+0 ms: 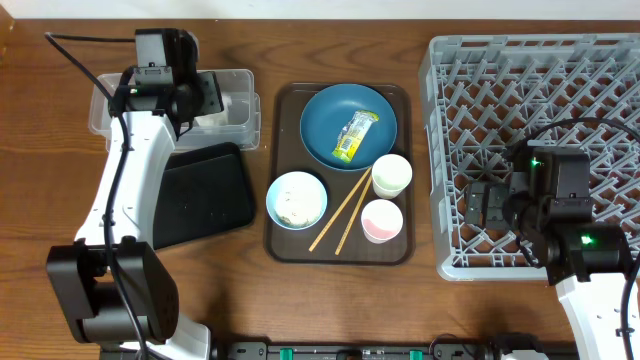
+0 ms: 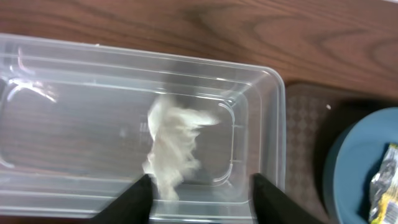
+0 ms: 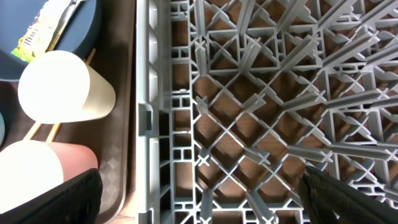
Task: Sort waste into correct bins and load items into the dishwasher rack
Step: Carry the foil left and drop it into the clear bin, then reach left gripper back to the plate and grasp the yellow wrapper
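Observation:
My left gripper (image 2: 200,186) hangs open over the clear plastic tub (image 2: 74,93). A crumpled white tissue (image 2: 171,146), blurred, is inside the tub close by the left finger, and nothing bridges the jaws. From overhead that gripper (image 1: 205,100) is above the tub (image 1: 245,115). The yellow-green wrapper (image 1: 354,135) lies on the dark blue plate (image 1: 325,125). Whitish scraps sit in the pale bowl (image 1: 297,199). Chopsticks (image 1: 340,215), a white cup (image 1: 391,175) and a pink cup (image 1: 382,220) share the tray. My right gripper (image 3: 205,193) stands open above the grey rack (image 3: 261,93).
The brown serving tray (image 1: 290,245) holds the dishes mid-table. A shallow black tray (image 1: 205,195) lies in front of the tub, beside the left arm. The rack (image 1: 540,90) fills the right side. In the right wrist view the white cup (image 3: 62,84) and pink cup (image 3: 43,168) stand just left of the rack wall.

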Robot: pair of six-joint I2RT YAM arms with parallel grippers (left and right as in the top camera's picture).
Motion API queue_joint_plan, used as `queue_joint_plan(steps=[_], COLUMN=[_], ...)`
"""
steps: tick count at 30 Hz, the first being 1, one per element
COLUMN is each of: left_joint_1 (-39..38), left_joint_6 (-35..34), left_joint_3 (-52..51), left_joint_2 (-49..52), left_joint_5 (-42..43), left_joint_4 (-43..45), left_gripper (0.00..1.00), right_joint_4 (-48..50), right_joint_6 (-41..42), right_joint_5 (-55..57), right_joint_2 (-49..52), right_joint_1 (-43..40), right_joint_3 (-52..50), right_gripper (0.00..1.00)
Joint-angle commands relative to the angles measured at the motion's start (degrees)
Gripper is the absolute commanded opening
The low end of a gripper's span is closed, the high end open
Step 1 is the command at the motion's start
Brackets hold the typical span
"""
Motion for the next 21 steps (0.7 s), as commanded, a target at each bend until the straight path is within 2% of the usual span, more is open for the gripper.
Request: queue_joint_plan(steps=[1, 5, 10, 21], left_joint_1=[-1.2, -5.2, -12.0, -24.4], left_joint_6=[-0.4, -0.4, -0.4, -0.4], left_joint_3=[-0.4, -0.4, -0.5, -0.6], left_joint_2=[0.5, 0.5, 0.7, 9.3], left_joint_5=[0.2, 4.8, 5.4, 5.4], left_joint_4=[-0.1, 0.2, 2.6, 8.9], left_gripper=[0.66, 0.74, 0.85, 0.86], right_joint_4=[0.1, 0.1, 0.1, 0.1], right_joint_6=[0.7, 0.7, 0.7, 0.7], right_joint_5=[-0.2, -0.2, -0.2, -0.2], right_joint_2=[-0.1, -0.1, -0.1, -0.1], right_joint_1=[0.3, 0.3, 0.3, 0.3], right_joint_3=[1.0, 1.0, 1.0, 1.0], right_gripper=[0.99, 0.99, 0.99, 0.99])
